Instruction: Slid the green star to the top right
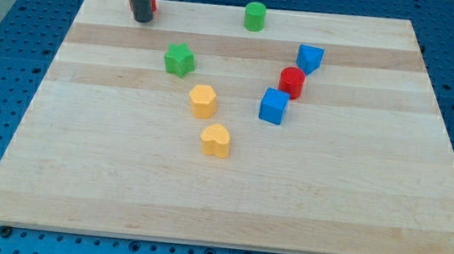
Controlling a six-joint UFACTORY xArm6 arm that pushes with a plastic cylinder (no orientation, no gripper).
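The green star (180,59) lies on the wooden board (227,203), left of centre in its upper part. My tip (142,18) rests near the board's top left corner, up and to the left of the star and well apart from it. A red block (152,2) sits just behind the rod, mostly hidden, so its shape cannot be told. A green cylinder (255,17) stands near the top edge, right of the star.
A blue block (309,59), a red cylinder (292,82) and a blue cube (273,106) sit in a line right of centre. A yellow hexagonal block (203,101) and a yellow heart-like block (216,140) lie below the star.
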